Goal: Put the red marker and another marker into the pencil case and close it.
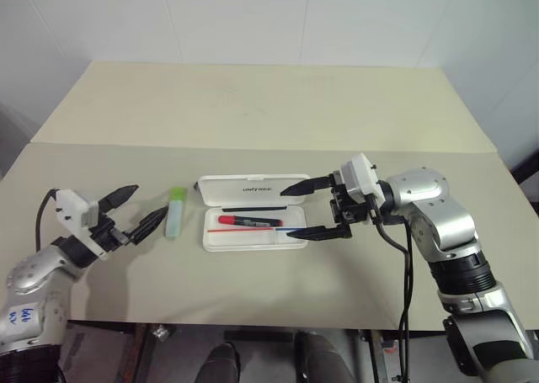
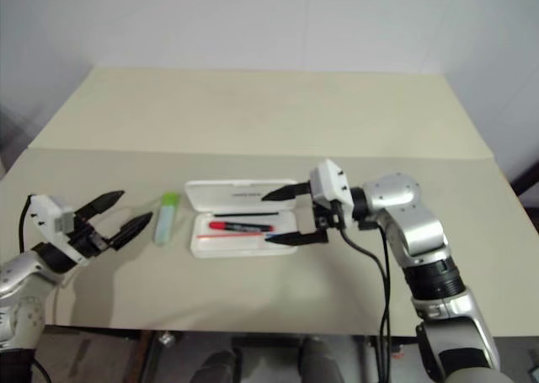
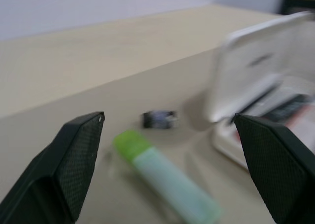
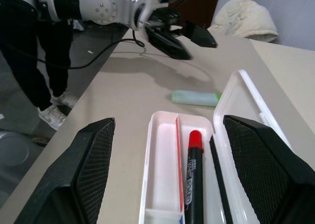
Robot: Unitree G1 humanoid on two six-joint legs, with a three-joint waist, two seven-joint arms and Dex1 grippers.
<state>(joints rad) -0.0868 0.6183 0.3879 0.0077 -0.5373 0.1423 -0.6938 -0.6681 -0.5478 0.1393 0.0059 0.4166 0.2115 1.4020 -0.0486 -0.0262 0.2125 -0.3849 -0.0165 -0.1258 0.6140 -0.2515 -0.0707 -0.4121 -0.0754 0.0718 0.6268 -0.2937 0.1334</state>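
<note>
Pencil case (image 1: 253, 199) lay open on the table (image 1: 253, 114), lid tipped back toward the far side, tray toward the robot. Red marker (image 1: 250, 221) was inside the tray, lying lengthwise, cap toward robot's left, beside the red-and-blue line. Green marker (image 1: 175, 212) lay flat on the table just left of the case, apart from it, lime cap pointing away from the robot. Small dark lump (image 3: 159, 119) sat on the table near the cap end, betw. marker and case lid.

L gripper (image 1: 135, 210) hovered left of the green marker, fingers spread wide, nothing betw. them, pointed at the marker. R gripper (image 1: 299, 209) was at the case's right end, fingers spread wide, one over the lid edge, one by the tray's near edge; contact w/ case could not be told. Holding nothing.
</note>
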